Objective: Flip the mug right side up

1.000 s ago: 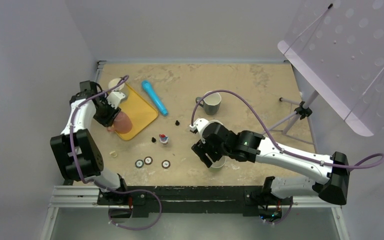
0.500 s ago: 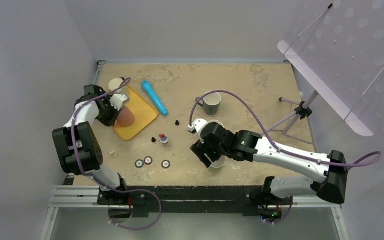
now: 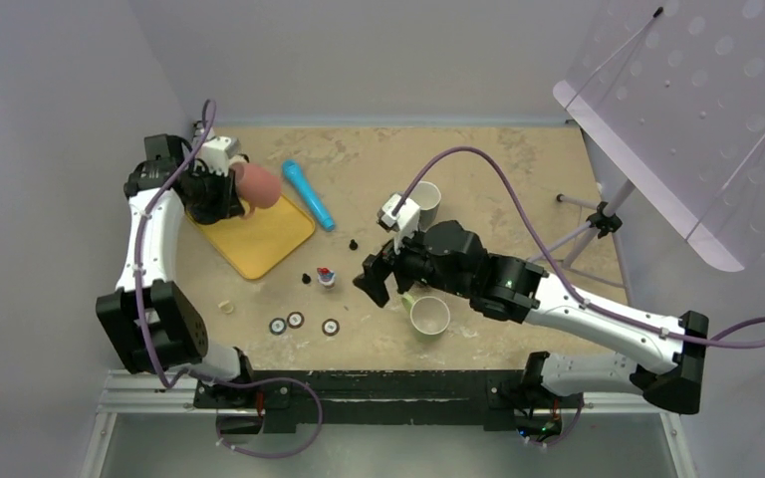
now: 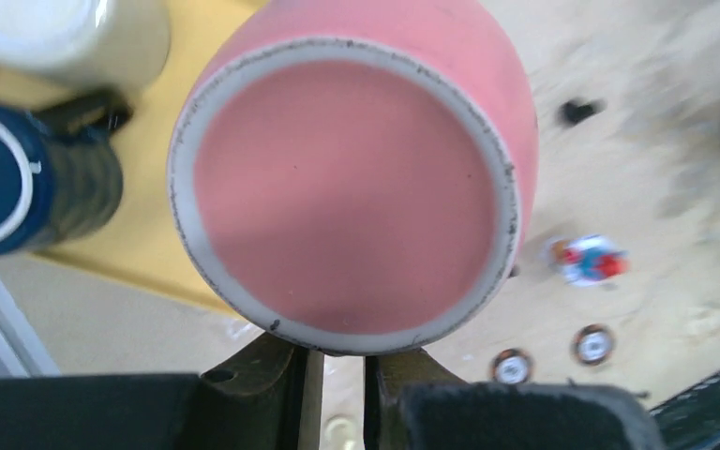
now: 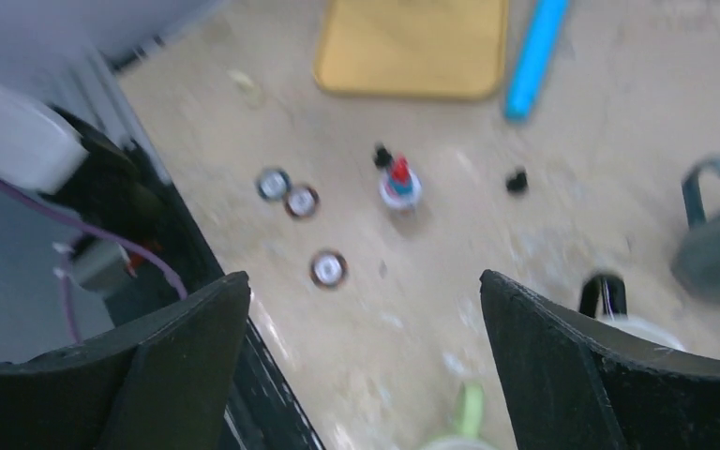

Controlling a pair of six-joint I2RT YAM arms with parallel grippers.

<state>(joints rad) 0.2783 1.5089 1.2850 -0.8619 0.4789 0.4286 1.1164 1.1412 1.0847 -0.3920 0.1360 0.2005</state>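
While the right tool (image 5: 361,281) gapes, left tool (image 4: 335,361) — clamped — grips mug (image 4: 347,187).

- In the top view you get even, diffuse light: shadows under the arms are soft, and nothing glares.
- In the left wrist view the pink mug (image 4: 352,187) sits fairly sharp at centre; the table (image 4: 675,141) at the right of the frame is blurred.
- The right wrist view is smeared throughout, and small things at its centre lose their edges.
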